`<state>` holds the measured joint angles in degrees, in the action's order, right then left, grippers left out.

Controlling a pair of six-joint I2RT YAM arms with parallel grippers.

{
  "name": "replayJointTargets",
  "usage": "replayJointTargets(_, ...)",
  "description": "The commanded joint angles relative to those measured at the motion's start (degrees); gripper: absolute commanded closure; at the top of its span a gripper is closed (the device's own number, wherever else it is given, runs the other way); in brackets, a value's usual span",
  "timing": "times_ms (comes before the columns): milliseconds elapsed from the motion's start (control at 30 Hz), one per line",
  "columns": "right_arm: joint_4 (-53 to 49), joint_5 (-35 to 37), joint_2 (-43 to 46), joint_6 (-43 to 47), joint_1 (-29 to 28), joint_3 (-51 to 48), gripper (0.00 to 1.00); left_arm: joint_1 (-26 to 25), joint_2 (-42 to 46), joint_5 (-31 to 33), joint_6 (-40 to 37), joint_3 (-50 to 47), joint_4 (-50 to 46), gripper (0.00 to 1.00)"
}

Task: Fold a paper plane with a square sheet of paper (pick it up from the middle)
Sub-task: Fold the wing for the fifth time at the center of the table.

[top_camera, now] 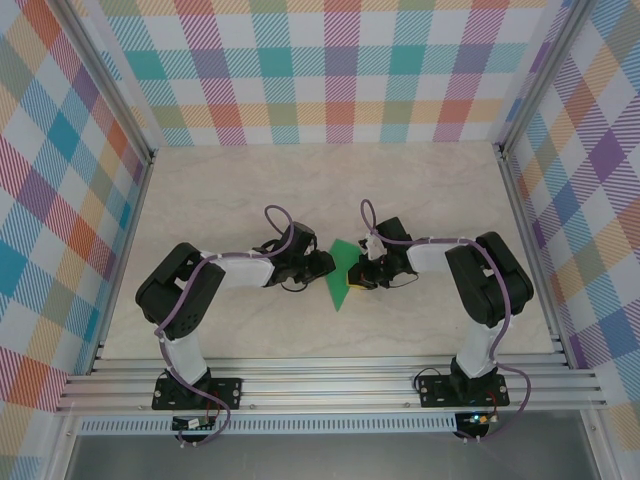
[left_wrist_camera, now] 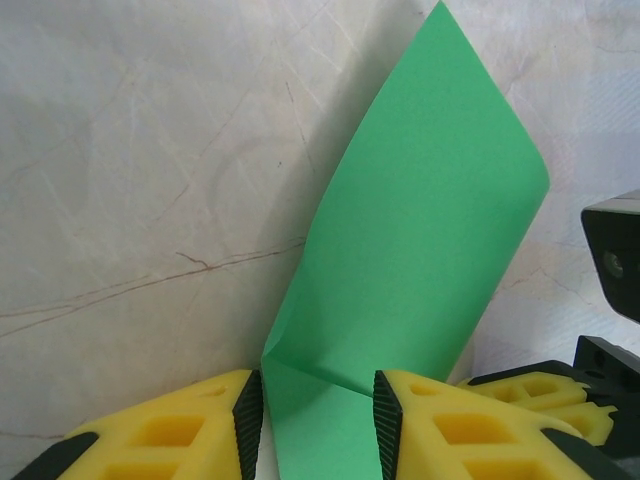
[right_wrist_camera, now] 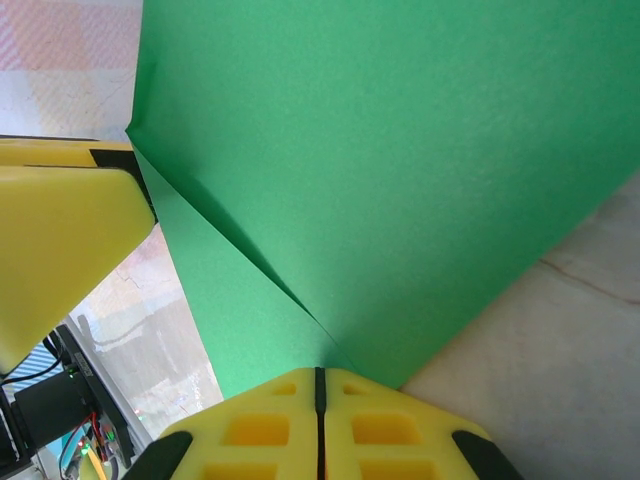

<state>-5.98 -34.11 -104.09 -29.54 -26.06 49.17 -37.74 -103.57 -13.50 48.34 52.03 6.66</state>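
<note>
You have bright green square paper sheet bowed, one sharp crease near held end. Right gripper clamped on it; left gripper narrow around it, grip cannot tell.

Bright green paper, beige marbled table, plaid walls

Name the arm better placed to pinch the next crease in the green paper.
Left. The right fingers are shut on the bright green square sheet of paper, so they are busy holding it. The left fingers stand open astride its creased lower end, probably ready to close.
</note>
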Motion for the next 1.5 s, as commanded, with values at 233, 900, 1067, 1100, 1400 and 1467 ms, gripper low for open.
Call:
replayJointTargets(233,0.96,-0.91,-1.24,-0.08,0.6,-0.83,0.93,-0.41,0.46,-2.09,0.2,0.73,3.88,0.64)
replayJointTargets(900,-5.79,-2.45,-3.2,10.74,0.93,4.85,0.92,0.29,-1.54,-5.65,-1.57,3.3,3.91,0.73)
replayJointTargets(1067,-7.07,-2.79,-3.4,13.31,0.85,6.15,0.92,0.29,-2.51,-6.19,-1.61,4.04,3.23,0.88)
replayJointTargets(1100,-7.76,-2.56,-3.46,13.84,0.94,6.56,0.92,0.29,-2.51,-6.1,-1.24,3.85,3.19,0.9)
replayJointTargets(1400,-10.68,0.11,0.34,13.85,0.92,7.58,0.8,-0.05,5.37,5.33,6.75,-4.22,2.44,0.99)
replayJointTargets(1467,-10.93,2.38,3.09,12.94,0.85,6.58,0.74,-0.8,7.55,8.63,9.49,-6.26,2.47,1.0)
